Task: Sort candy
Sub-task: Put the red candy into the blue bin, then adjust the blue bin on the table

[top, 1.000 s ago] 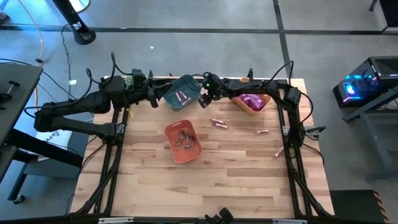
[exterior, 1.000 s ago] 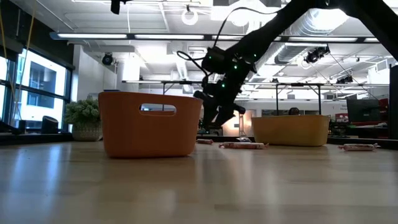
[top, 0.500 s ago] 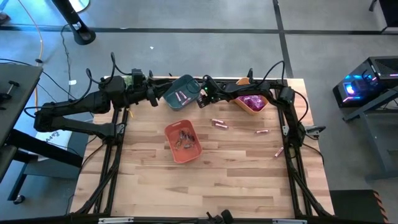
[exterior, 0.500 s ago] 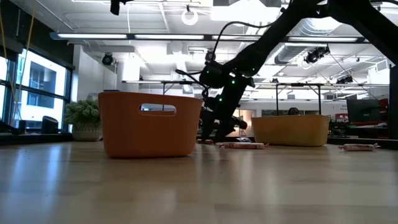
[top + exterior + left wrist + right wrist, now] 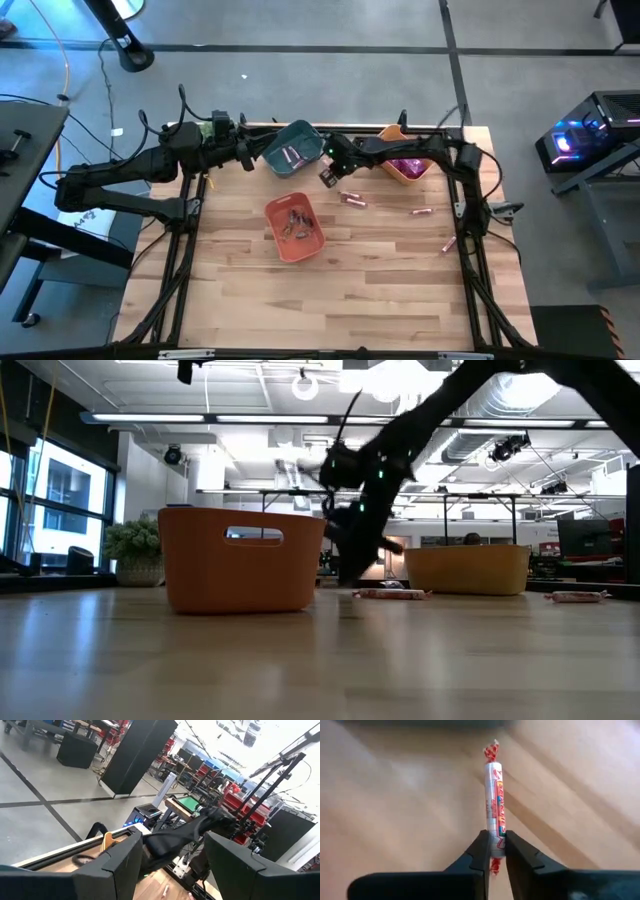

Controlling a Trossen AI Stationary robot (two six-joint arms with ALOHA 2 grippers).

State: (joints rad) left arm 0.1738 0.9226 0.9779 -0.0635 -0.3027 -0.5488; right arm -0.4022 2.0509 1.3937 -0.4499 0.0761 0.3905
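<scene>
From above, the table (image 5: 330,290) carries three bins: a teal bin (image 5: 290,148) at the far edge with pink sticks inside, a yellow bin (image 5: 405,167) to its right holding purple packets (image 5: 403,162), and an orange bin (image 5: 294,227) nearer the middle with small dark pieces (image 5: 294,224) in it. The right gripper (image 5: 328,176) is down at the boards just in front of the teal bin. Loose sticks lie on the wood: two (image 5: 351,198) just beside that gripper, one (image 5: 421,212) farther right, one (image 5: 449,245) near the right edge. The left gripper (image 5: 243,158) hangs at the teal bin's left side.

At table height, the orange bin (image 5: 242,560) stands in front on the left, the yellow bin (image 5: 467,569) back on the right, and a blurred dark arm (image 5: 365,510) reaches down between them. Two sticks (image 5: 388,594) (image 5: 577,597) lie on the boards. A plant (image 5: 133,550) sits far left.

Past the left wrist, two dark fingers (image 5: 235,865) stand well apart with nothing between them; the other arm (image 5: 185,835) crosses beyond.

Past the right wrist, the fingers (image 5: 480,852) are pinching one end of a pink-and-white stick (image 5: 495,812), which is held off the wood and points away from the gripper (image 5: 494,851).
</scene>
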